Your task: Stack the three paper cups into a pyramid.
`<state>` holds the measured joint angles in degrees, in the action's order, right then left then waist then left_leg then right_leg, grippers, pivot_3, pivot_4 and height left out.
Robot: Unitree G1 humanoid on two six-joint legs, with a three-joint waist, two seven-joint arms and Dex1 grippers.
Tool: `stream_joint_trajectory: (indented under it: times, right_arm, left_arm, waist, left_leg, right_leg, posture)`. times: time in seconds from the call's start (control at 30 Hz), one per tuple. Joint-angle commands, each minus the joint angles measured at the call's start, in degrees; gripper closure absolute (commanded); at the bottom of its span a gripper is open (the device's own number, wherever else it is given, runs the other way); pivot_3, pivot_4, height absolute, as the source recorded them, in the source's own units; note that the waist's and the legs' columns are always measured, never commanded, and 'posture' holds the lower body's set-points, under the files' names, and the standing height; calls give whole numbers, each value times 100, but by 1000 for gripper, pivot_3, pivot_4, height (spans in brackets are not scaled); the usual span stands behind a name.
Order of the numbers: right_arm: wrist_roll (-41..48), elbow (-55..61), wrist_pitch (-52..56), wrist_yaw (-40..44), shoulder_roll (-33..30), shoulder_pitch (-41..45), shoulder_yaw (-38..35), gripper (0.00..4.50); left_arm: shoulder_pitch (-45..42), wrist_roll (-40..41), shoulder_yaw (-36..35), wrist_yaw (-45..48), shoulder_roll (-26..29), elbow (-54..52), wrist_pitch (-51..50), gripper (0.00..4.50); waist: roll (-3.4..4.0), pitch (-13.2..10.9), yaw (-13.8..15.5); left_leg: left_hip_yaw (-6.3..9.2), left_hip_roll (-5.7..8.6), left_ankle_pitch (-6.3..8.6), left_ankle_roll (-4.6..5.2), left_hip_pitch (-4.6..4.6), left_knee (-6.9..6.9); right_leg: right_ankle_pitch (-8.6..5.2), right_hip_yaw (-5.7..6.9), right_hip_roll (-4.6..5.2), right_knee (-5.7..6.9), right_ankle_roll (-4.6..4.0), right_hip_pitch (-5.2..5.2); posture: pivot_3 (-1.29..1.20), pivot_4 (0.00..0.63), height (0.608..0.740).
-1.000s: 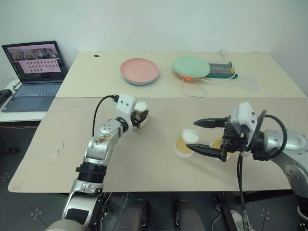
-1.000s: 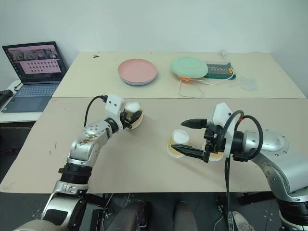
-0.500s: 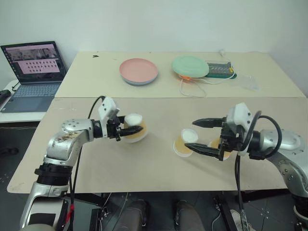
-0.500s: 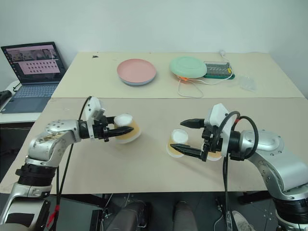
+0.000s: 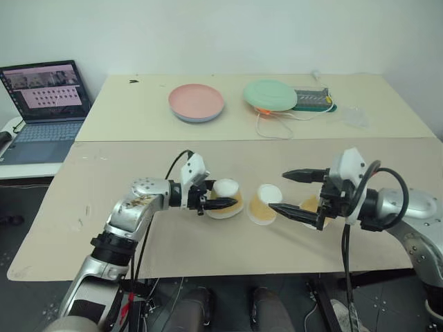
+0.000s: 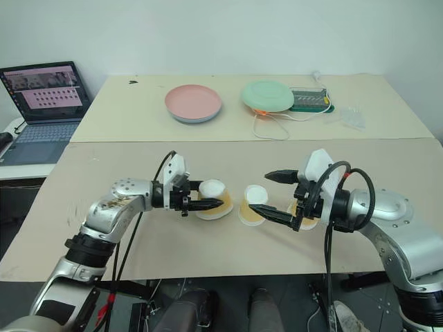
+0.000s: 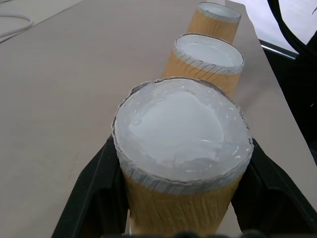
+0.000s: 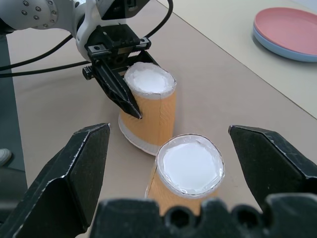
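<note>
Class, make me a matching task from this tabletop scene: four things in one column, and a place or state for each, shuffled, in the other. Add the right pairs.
Things:
1. left gripper
2. right gripper
3. pink plate
4. laptop

Places or states:
A. on the far table beside the green plate
B. on the side desk at the robot's left
C. shut on a paper cup
D. open, fingers spread wide

Pairs: 1-C, 2-D, 3-A, 4-B

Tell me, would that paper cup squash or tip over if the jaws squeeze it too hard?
Probably it would squash: the cup in the left gripper looks like thin paper, so likely light and easily crushed. It stands upside down on its wide rim, which should resist tipping. The ribbed side may help against slipping.
</note>
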<state>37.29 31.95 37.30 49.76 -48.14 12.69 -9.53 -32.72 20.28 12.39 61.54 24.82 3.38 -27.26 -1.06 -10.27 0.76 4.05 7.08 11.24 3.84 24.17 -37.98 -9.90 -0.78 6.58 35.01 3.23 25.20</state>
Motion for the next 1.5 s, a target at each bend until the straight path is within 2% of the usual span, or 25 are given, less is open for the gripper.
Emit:
stream_joint_trajectory:
  times: [0.03,0.8,0.87,1.0,1.27,1.5]
  right_arm:
    - [100,237,-3,-66,-117,-14,-280,0]
    - [147,202,12,-46,-250,67,-345,0]
    - [155,196,8,-38,-253,64,-348,0]
    - [159,196,15,-41,-251,66,-338,0]
    - [152,160,-10,-16,-245,71,-323,0]
    - [181,181,-2,1,-256,51,-364,0]
  left_arm:
    - [-177,-46,26,84,-87,35,215,2200]
    - [-116,-301,286,263,-250,153,371,2200]
    - [-108,-299,287,272,-245,141,367,1357]
    - [-99,-312,283,286,-218,92,363,111]
    - [-154,-238,194,329,-59,-125,210,111]
    - [-240,87,-144,545,570,-986,-139,111]
  waist:
    - [0,0,-4]
    - [0,0,-1]
    - [0,0,-2]
    - [0,0,-5]
    - [0,0,-4]
    - [0,0,-13]
  left_leg:
    - [0,0,0,0,-1,0]
    - [0,0,-1,3,-1,0]
    - [0,0,-1,3,-1,0]
    - [0,0,-1,3,-1,0]
    - [0,0,-2,4,-1,0]
    - [0,0,-2,4,0,0]
  right_leg:
    - [0,0,0,0,0,-2]
    - [0,1,1,-1,0,-3]
    - [0,0,1,-1,0,-3]
    - [0,1,1,-1,1,-2]
    - [0,1,0,-1,1,-2]
    - [0,0,0,0,0,0]
  posture:
    - [0,150,715]
    - [0,150,715]
    - [0,150,715]
    - [0,150,715]
    - [0,150,715]
    - [0,150,715]
